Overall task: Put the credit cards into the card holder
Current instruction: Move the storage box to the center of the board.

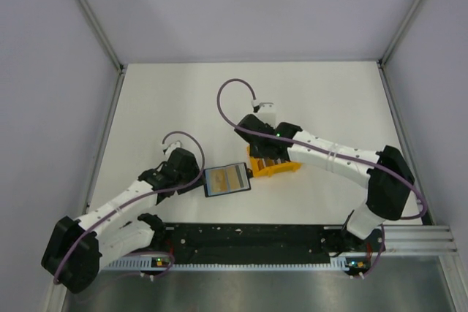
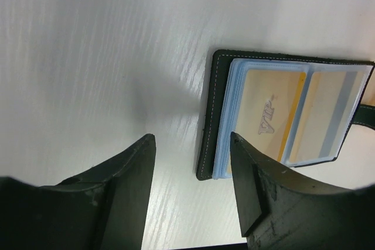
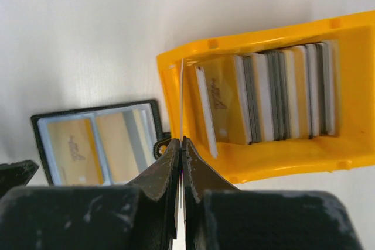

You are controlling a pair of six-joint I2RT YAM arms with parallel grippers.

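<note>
The card holder [image 1: 227,179] lies open on the white table, black with pale bluish sleeves that show yellow cards; it also shows in the left wrist view [image 2: 287,115] and the right wrist view [image 3: 96,144]. Several credit cards [image 3: 275,95] stand on edge in a row in the orange bin [image 3: 252,162]. My right gripper [image 3: 181,140] is shut on one thin card [image 3: 182,98], seen edge-on, above the bin's left wall. In the top view it [image 1: 265,153] hangs over the bin [image 1: 284,169]. My left gripper [image 2: 190,139] is open and empty, just left of the holder's edge [image 1: 197,182].
White walls with metal rails enclose the table [image 1: 322,100] on three sides. A black rail [image 1: 248,242] carrying the arm bases runs along the near edge. The bin stands right next to the holder's strap side.
</note>
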